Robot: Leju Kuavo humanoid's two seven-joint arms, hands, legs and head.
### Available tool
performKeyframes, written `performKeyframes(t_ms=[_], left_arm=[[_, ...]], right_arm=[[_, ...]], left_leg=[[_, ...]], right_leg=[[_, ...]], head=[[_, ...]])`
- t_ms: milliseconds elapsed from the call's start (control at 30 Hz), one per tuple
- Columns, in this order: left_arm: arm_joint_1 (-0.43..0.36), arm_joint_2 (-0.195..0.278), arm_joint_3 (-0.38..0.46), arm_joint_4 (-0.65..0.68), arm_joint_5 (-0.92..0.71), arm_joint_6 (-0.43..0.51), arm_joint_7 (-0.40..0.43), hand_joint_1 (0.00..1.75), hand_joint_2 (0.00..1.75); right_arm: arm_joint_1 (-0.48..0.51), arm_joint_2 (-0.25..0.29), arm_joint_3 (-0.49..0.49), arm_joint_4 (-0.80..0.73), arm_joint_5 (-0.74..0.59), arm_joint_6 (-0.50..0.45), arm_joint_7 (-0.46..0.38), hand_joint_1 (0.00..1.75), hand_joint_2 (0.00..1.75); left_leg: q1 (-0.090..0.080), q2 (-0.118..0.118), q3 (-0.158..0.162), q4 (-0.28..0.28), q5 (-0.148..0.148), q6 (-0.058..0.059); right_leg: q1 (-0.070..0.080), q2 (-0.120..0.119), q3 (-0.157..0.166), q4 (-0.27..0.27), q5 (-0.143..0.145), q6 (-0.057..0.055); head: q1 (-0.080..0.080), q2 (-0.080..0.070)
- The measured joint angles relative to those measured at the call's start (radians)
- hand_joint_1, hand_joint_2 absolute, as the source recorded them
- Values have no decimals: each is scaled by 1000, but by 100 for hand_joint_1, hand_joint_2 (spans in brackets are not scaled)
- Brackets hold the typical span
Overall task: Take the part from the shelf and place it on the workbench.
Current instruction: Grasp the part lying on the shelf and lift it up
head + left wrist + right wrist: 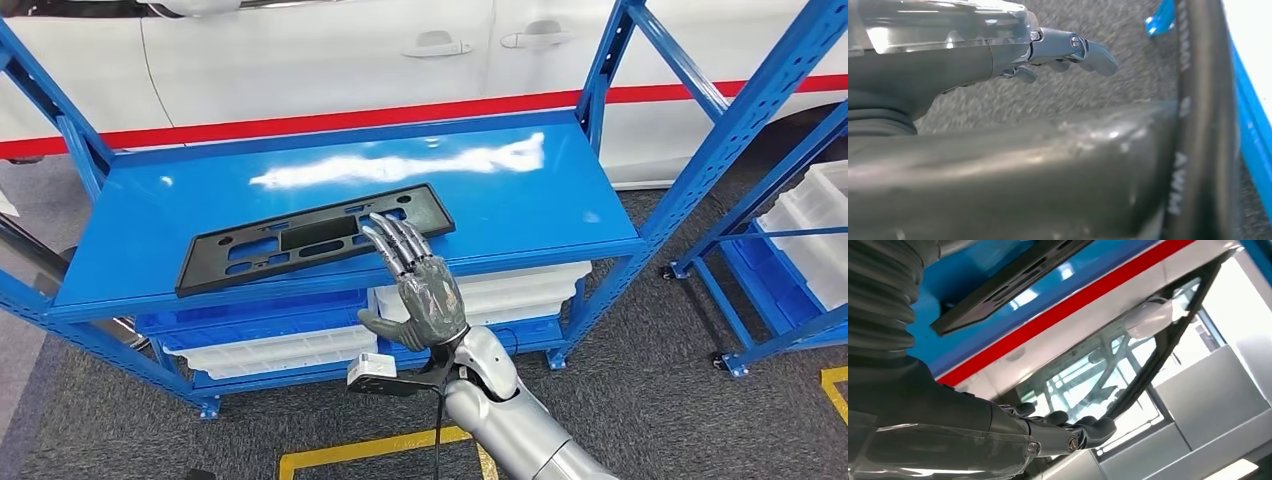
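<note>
The black part (314, 238) lay flat on the blue shelf (520, 200), toward its near left. The right hand (415, 283) reached up at the shelf's near edge, fingers straight and slightly apart, fingertips over the part's near right edge, holding nothing. The left hand (998, 55) hung over grey floor, fingers loosely extended, empty.

Left hand (998, 55) above grey floor (1128, 75)
</note>
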Motion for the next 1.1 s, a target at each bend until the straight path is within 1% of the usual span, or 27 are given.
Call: performKeyframes(t_ms=[33, 67, 100, 167, 200, 233, 267, 333, 367, 400, 500, 533, 567, 600, 667, 700, 733, 767, 800, 833, 867, 900, 933, 967, 1033, 1067, 1100], left_arm=[[1, -2, 5, 1, 0, -1, 6, 0, 0], [1, -5, 10, 1, 0, -1, 11, 0, 0], [1, -7, 16, 1, 1, -1, 15, 0, 0], [1, -10, 27, 1, 0, -1, 22, 0, 0], [0, -11, 31, 1, -4, -3, 27, 0, 0], [-1, -12, 33, 1, -8, -5, 31, 0, 0], [-3, -14, 34, 1, -14, -9, 36, 0, 0], [-10, -15, 35, 1, -20, -14, 40, 0, 0], [-15, -16, 37, 1, -22, -16, 40, 0, 0], [-18, -17, 38, 1, -22, -17, 41, 0, 0], [-22, -19, 44, 1, -23, -18, 42, 0, 0], [-23, -20, 45, 1, -24, -18, 43, 0, 0], [-24, -21, 46, 1, -24, -18, 42, 0, 0], [-25, -22, 47, 1, -24, -19, 42, 0, 0], [-25, -23, 49, 1, -29, -23, 42, 0, 0], [-25, -23, 50, 1, -32, -29, 40, 0, 0], [-25, -24, 50, 1, -36, -38, 39, 0, 0], [-25, -24, 50, 1, -39, -49, 37, 0, 0], [-26, -25, 50, 1, -41, -58, 36, 0, 0], [-26, -27, 50, 1, -43, -64, 35, 0, 0], [-27, -29, 50, 1, -45, -68, 35, 0, 0], [-27, -30, 50, 1, -47, -71, 36, 0, 0], [-28, -32, 50, 1, -50, -72, 36, 0, 0], [-29, -33, 50, 1, -54, -73, 36, 0, 0], [-30, -35, 50, 1, -61, -72, 36, 0, 0], [-31, -37, 50, 0, -64, -72, 36, 0, 0], [-32, -38, 50, 0, -66, -72, 36, 0, 0]], right_arm=[[1, 3, -6, 9, 47, -6, 12, 0, 175], [3, 7, -13, 18, 93, -9, 20, 0, 175], [6, 13, -23, 27, 136, -10, 26, 0, 175], [20, 25, -49, 46, 223, -11, 36, 0, 175], [29, 31, -66, 57, 270, -11, 39, 0, 175], [39, 37, -84, 67, 312, -11, 40, 0, 175], [48, 45, -104, 77, 348, -11, 40, 0, 175], [58, 61, -140, 91, 388, -11, 39, 0, 175], [60, 68, -155, 96, 396, -12, 39, 0, 175], [62, 72, -166, 100, 400, -12, 39, 0, 175], [65, 81, -188, 111, 404, -13, 39, 0, 175], [66, 83, -192, 113, 405, -13, 39, 0, 175], [67, 84, -196, 115, 407, -13, 38, 0, 175], [67, 85, -199, 117, 412, -14, 38, 0, 175], [71, 87, -203, 127, 430, -15, 39, 0, 175], [75, 87, -205, 134, 441, -15, 39, 0, 175], [80, 88, -206, 141, 449, -15, 39, 0, 175], [85, 90, -206, 148, 454, -15, 39, 0, 175], [89, 93, -206, 153, 457, -15, 37, 0, 175], [91, 99, -206, 157, 459, -15, 36, 0, 175], [92, 106, -206, 160, 460, -15, 34, 0, 175], [93, 113, -206, 162, 459, -16, 32, 0, 175], [95, 120, -206, 164, 457, -16, 31, 0, 175], [97, 126, -206, 165, 454, -16, 30, 0, 175], [102, 135, -206, 167, 447, -16, 29, 0, 175], [104, 139, -206, 167, 444, -17, 29, 0, 175], [104, 142, -205, 168, 442, -17, 29, 0, 175]], left_leg=[[1, 0, -2, 7, -7, -6], [2, 0, -11, 31, -25, -11], [3, 0, -29, 75, -53, -16], [5, 0, -82, 200, -115, -25], [6, 0, -102, 248, -130, -28], [7, 1, -107, 263, -127, -30], [9, 1, -94, 240, -106, -31], [11, 1, -28, 114, -48, -31], [9, -1, 1, 57, -31, -26], [8, -2, 19, 21, -24, -21], [3, -3, 24, 3, -23, 1], [3, -3, 25, 1, -20, 8], [5, -2, 25, -2, -17, 15], [6, -1, 25, -4, -16, 21], [4, 0, 23, -4, -15, 28], [4, 0, 22, -3, -15, 29], [3, -1, 22, -3, -16, 29], [2, -2, 22, -3, -17, 29], [1, -3, 24, -3, -19, 29], [0, -3, 25, -3, -22, 28], [-3, -3, 26, -2, -25, 25], [-5, -3, 27, -2, -28, 22], [-5, -3, 28, -2, -31, 16], [-5, -2, 29, -4, -34, 10], [-4, 0, 35, -2, -40, -2], [-3, 0, 32, 14, -47, -7], [-2, 1, 16, 51, -61, -12]], right_leg=[[-2, -1, 3, -5, 3, -5], [-5, -2, 5, -10, 7, -10], [-7, -3, 8, -13, 9, -14], [-7, -4, 8, -13, 9, -17], [-6, -4, 7, -13, 9, -17], [-6, -4, 7, -11, 9, -17], [-7, -4, 6, -10, 8, -16], [-8, -2, 6, -4, 4, -10], [-7, -1, 5, 1, 2, -5], [-5, 0, 3, 4, 0, 0], [-5, 1, 0, 4, 1, 16], [-6, 0, -3, 10, -5, 21], [-7, 0, -11, 31, -20, 26], [-8, 0, -29, 71, -46, 29], [-9, -1, -87, 193, -106, 33], [-9, -1, -113, 246, -123, 33], [-9, -1, -126, 269, -122, 33], [-9, -1, -122, 257, -104, 30], [-8, -1, -100, 209, -70, 25], [-6, -1, -68, 140, -36, 18], [-3, -2, -37, 76, -14, 11], [0, -4, -15, 30, -3, 6], [3, -5, -4, 7, -5, 3], [5, -5, -2, 1, -10, 1], [1, -4, 11, -9, -11, -5], [-2, -4, 22, -16, -12, -10], [-5, -5, 35, -23, -14, -15]], head=[[0, 0], [0, 0], [0, 0], [0, 0], [0, 0], [0, 0], [0, 0], [0, 0], [0, 0], [0, 0], [0, 0], [0, 0], [0, 0], [0, 0], [0, 0], [0, 0], [0, 0], [0, 0], [0, 0], [0, 0], [0, 0], [0, 0], [0, 0], [0, 0], [0, 0], [0, 0], [0, 0]])
